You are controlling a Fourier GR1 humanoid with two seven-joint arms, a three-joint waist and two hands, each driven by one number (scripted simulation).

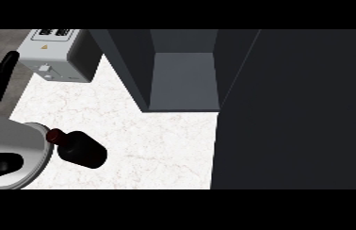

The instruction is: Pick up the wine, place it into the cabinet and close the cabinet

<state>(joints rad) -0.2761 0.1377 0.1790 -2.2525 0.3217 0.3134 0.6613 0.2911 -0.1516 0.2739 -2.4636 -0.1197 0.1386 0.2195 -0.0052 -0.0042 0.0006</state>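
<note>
**Table inventory, head view: one bottle, one cabinet, one appliance, one round vessel**

1. Wine bottle (pixel 82 149), count one. Dark glass with a dark red cap, seen steeply from above so that it looks short. It stands on the white marbled table (pixel 139 130) at the lower left, its cap end touching or overlapping the rim of the round vessel beside it. It is well apart from the cabinet opening. No label or writing can be read on it.

2. Cabinet (pixel 182 78), count one. Dark grey, open, with one bare grey inner floor visible between its side walls. A large dark panel (pixel 285 111), likely its door, fills the right side of the view from top to bottom.

3. Appliance (pixel 59 54), count one. Light grey box at the upper left of the table. It carries a small yellow warning-style sticker and a white knob or switch; the dark slots on top hold marks too small to read.

4. Round vessel (pixel 24 156), count one. Grey and white, cut off by the left edge. A black handle-like bar (pixel 7 76) rises above it along the same edge.

5. Hands: no hand appears, so how far either is open cannot be told; nothing grips the bottle.
</note>
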